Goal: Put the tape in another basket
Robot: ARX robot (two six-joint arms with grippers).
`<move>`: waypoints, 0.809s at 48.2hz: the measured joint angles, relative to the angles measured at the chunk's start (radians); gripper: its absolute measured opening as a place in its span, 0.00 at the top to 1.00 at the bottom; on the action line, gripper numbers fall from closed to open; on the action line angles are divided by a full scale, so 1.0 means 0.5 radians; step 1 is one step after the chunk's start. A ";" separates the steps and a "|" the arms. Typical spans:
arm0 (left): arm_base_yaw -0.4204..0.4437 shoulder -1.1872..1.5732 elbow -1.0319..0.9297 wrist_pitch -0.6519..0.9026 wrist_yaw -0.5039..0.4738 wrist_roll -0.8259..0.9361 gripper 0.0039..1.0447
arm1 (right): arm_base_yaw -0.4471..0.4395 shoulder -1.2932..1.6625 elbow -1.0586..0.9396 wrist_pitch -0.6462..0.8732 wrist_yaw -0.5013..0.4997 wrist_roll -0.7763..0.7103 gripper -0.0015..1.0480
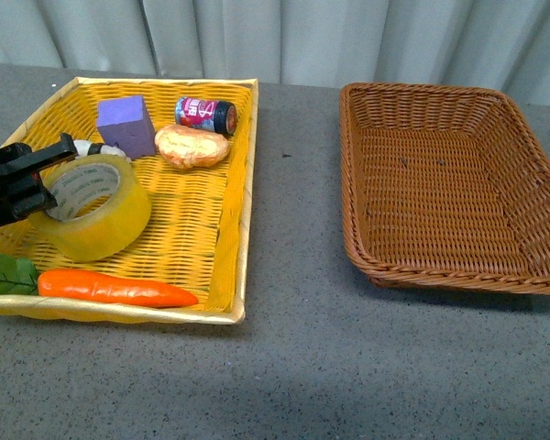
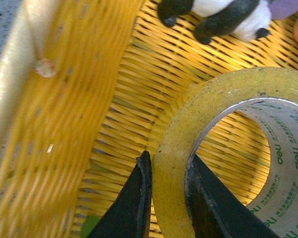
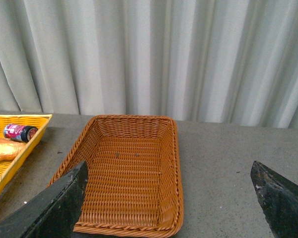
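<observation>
Left gripper clamped the wall of the tape, which sat in the yellow tray.
Carrot lay just before it, purple block, bread and can behind; brown basket stood well apart rightward, right gripper spread wide.

Front view, left half of frame: shallow yellow tray on a grey speckled table.

Upper part of tray: purple block, upright. Right of it, a red-labelled can on its side, dark cap toward the right. Bread roll just below the can.

Lower edge of tray: orange carrot lying lengthwise, tip to the right, green leaves at far left.

Left wrist view, top of frame: black-and-white panda toy on the weave.

Pale pleated curtain across the top of frame.
</observation>
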 joint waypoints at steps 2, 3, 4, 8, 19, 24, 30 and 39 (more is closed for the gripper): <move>-0.019 -0.021 -0.002 0.022 0.039 0.021 0.85 | 0.000 0.000 0.000 0.000 -0.001 0.000 0.09; -0.031 -0.032 -0.005 0.046 0.050 0.043 0.85 | 0.000 0.000 0.000 0.000 -0.001 0.000 0.09; -0.052 -0.056 -0.011 0.092 0.064 0.085 0.85 | 0.000 0.000 0.000 0.000 -0.001 0.000 0.09; -0.120 -0.132 -0.008 0.198 0.126 0.244 0.85 | 0.000 0.000 0.000 0.000 -0.001 0.000 0.09; -0.320 -0.216 0.178 0.223 0.330 0.660 0.85 | 0.000 0.000 0.000 0.000 -0.001 0.000 0.09; -0.430 -0.171 0.342 0.176 0.423 0.896 0.85 | 0.000 0.000 0.000 0.000 -0.001 0.000 0.09; -0.527 -0.072 0.524 0.204 0.536 1.160 0.85 | 0.000 0.000 0.000 0.000 -0.001 0.000 0.09; -0.625 -0.027 0.672 0.085 0.734 1.455 0.85 | 0.000 0.000 0.000 0.000 -0.001 0.000 0.09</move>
